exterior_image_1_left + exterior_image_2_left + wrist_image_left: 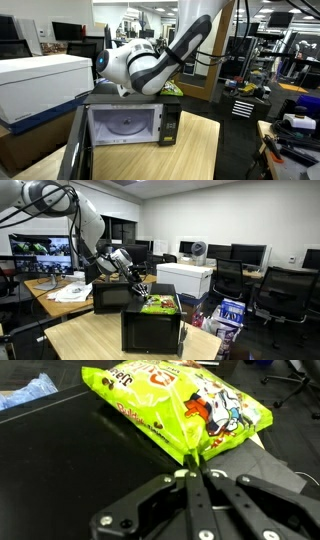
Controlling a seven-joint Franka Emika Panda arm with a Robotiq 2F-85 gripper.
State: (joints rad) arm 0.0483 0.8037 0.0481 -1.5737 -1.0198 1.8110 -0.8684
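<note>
A bright green snack bag (180,405) lies on top of a black microwave (150,330). In the wrist view my gripper (194,458) is shut on the near edge of the bag, its black fingers pinching the crimped seam. In an exterior view the bag (159,304) shows on the microwave's top with the gripper (141,289) at its left edge. In an exterior view the arm (150,65) hangs over the microwave (125,125), whose door (72,145) stands open, showing the white inside with a glass turntable.
The microwave stands on a wooden table (80,340). A white box (40,85) sits beside it. Desks with monitors (40,250), office chairs (285,295) and a packet on the floor (228,313) surround the table.
</note>
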